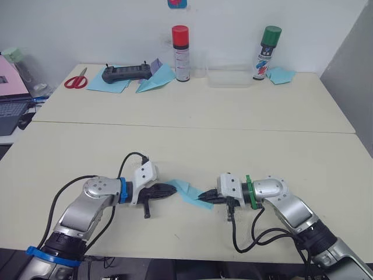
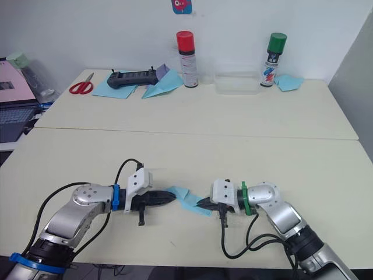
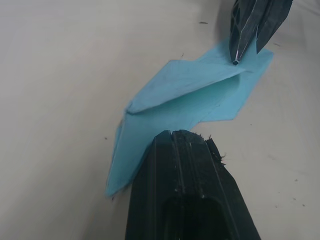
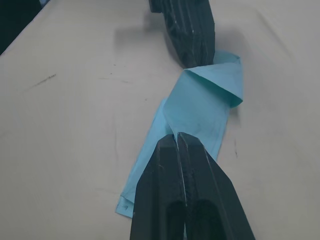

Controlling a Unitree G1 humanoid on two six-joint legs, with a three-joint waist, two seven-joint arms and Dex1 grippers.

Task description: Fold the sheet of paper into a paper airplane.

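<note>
The sheet of paper (image 1: 186,191) is light blue and folded into a narrow layered strip with one flap lifted. It lies on the near table between my two grippers. My left gripper (image 1: 173,188) is shut, its tip resting on the paper's left end (image 3: 185,95). From the other side my right gripper (image 1: 201,201) is also shut, with its tip on the right end (image 4: 200,105). Paper runs under both tips. I cannot tell whether either tip pinches a layer.
At the far table's back stand a red-capped spray can (image 1: 180,52), a green-capped can (image 1: 266,52) and a clear container (image 1: 228,77). Red scissors (image 1: 76,80), a black controller (image 1: 125,73), a blue paper dart (image 1: 154,81) and a teal scrap (image 1: 281,74) lie there. A laptop (image 1: 11,108) sits far left.
</note>
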